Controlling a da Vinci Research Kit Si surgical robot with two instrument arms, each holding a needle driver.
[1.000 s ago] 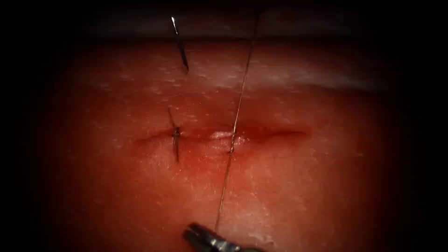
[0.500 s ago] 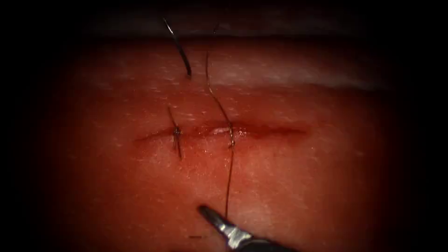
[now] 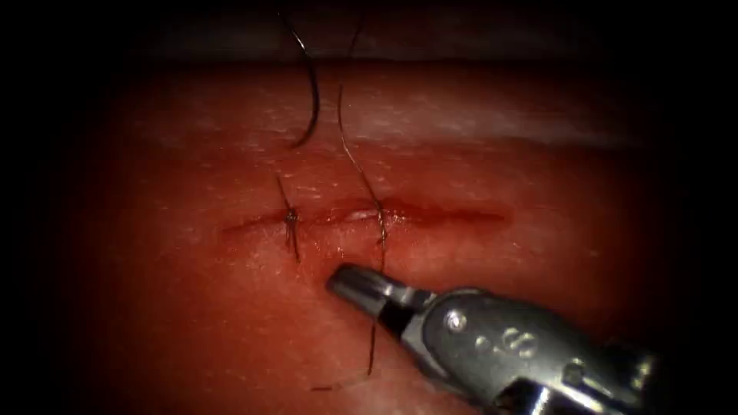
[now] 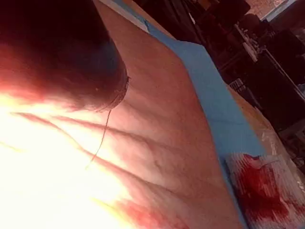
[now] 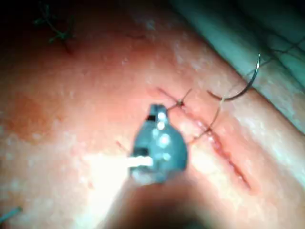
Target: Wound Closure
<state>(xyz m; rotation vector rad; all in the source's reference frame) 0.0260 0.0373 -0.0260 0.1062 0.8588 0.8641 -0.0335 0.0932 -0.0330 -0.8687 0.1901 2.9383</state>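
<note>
The cut runs across the tissue. A knotted stitch with short cut ends sits near its left end. The thread comes down slack from the far side and crosses the cut. It passes behind my right tool and ends in a loose tail. My right tool's jaws are shut, just below the cut, and I see nothing held in them. The curved needle is free at the far side, outside the tissue. My left tool is a dark blurred mass with thread hanging from it.
Red fluid stains the tissue around the cut. A blue drape borders the tissue. On it lies a white gauze pad soaked with red fluid. Loose thread ends lie on the tissue away from the cut.
The thread was taut between my right tool and the top edge and is now slack with its tail loose. My right tool moved up to the cut. The needle swung and turned.
</note>
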